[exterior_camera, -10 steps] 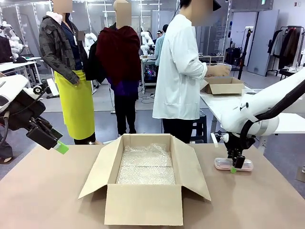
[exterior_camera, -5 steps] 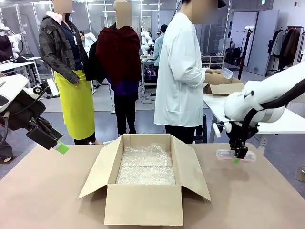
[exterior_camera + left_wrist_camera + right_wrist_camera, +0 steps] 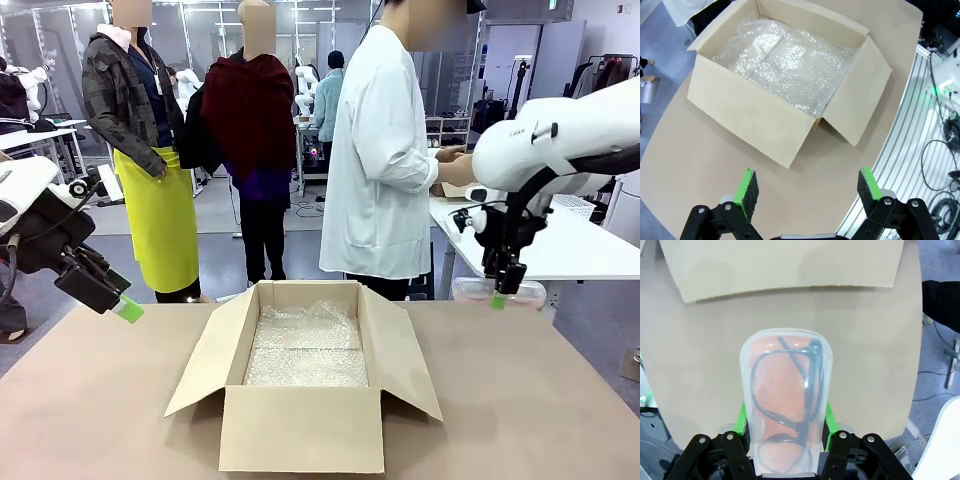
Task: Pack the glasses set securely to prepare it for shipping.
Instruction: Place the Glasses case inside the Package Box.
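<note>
My right gripper [image 3: 499,296] is shut on the pink glasses case [image 3: 498,292] and holds it in the air above the table's right side. In the right wrist view the pink case [image 3: 786,402] sits between the green pads [image 3: 741,417], with dark spectacles visible through its translucent lid. The mint green case is out of view. An open cardboard box [image 3: 305,375] lined with bubble wrap [image 3: 306,346] stands at the table's middle. My left gripper [image 3: 807,194] hangs open and empty over the table's left side, the box [image 3: 785,82] ahead of it.
A person in a white coat [image 3: 385,150] stands at the far side, turned toward another table with a small box. Other people stand farther back. The box flaps [image 3: 408,350] spread outward to both sides. Bare tabletop [image 3: 540,400] lies right of the box.
My right gripper has lifted the pink case off the table and raised it well above the surface. The left arm has not moved.
</note>
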Action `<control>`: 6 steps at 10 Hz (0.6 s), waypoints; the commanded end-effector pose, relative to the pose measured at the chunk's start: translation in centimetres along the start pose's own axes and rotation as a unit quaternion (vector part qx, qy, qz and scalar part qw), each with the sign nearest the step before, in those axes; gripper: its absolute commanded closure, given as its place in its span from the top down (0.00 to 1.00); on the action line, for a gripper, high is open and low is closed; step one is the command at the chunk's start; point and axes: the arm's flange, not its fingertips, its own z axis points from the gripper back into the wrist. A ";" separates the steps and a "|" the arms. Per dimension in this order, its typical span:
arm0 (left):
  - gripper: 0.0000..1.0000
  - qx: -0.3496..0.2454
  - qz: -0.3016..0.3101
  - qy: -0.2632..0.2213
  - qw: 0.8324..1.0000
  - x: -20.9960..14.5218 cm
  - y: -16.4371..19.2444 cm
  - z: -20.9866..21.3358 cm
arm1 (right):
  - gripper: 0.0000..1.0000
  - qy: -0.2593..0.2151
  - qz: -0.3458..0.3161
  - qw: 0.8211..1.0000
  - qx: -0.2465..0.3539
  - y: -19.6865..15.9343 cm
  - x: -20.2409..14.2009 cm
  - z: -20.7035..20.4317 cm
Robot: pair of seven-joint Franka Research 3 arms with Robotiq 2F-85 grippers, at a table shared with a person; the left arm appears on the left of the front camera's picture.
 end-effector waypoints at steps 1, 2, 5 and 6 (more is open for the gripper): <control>1.00 -0.007 -0.002 -0.005 1.000 0.0 0.0 0.1 | 0.45 0.014 -0.022 1.000 0.002 0.7 4.9 1.0; 1.00 -0.007 -0.002 -0.005 1.000 0.0 0.0 0.1 | 0.45 0.009 -0.025 1.000 -0.001 1.1 8.7 1.7; 1.00 -0.007 -0.002 -0.005 1.000 0.0 0.0 0.1 | 0.45 0.021 -0.050 0.998 -0.009 1.8 22.0 0.4; 1.00 -0.007 -0.002 -0.005 1.000 0.0 0.0 0.1 | 0.45 0.023 -0.065 0.997 -0.019 1.5 25.0 -0.4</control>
